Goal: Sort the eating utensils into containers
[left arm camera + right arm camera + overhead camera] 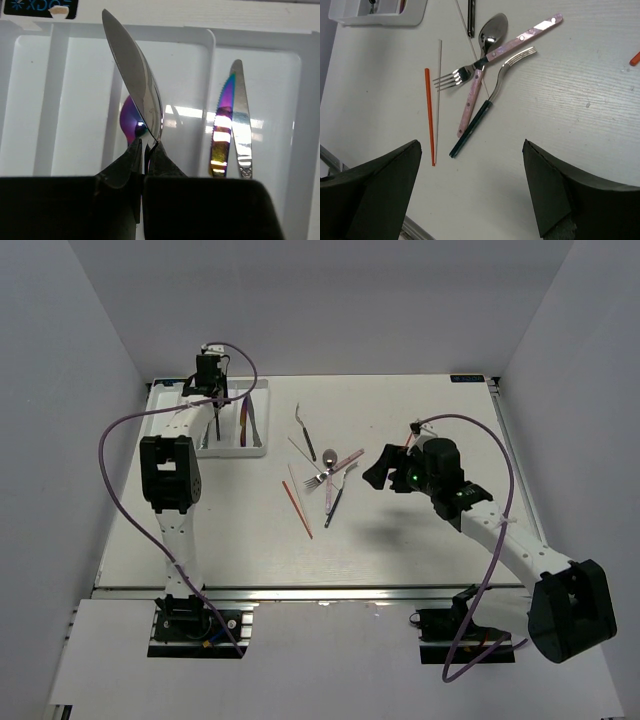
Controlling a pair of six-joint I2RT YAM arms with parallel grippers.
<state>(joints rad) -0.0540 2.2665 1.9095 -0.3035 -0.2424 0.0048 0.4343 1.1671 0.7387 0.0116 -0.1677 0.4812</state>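
Bare white table (400, 540): open room all round the loose pile. White plastic cutlery tray (235, 452), far left. Left gripper (146, 150) is over it, pinched narrow on a polished silver piece (137, 80), apparently a spoon seen edge-on. Placing step. Next: lower between the dividers beside the iridescent spoon bowl (129, 120), then let go. Right gripper (471, 150) spread wide and empty above the crossed pink-handled fork (475, 95) and dark-handled fork (492, 95). The thin red chopstick (429, 115) lies freer.

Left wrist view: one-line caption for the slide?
Left gripper holds a silver spoon over the white tray, two knives lying in the next slot.
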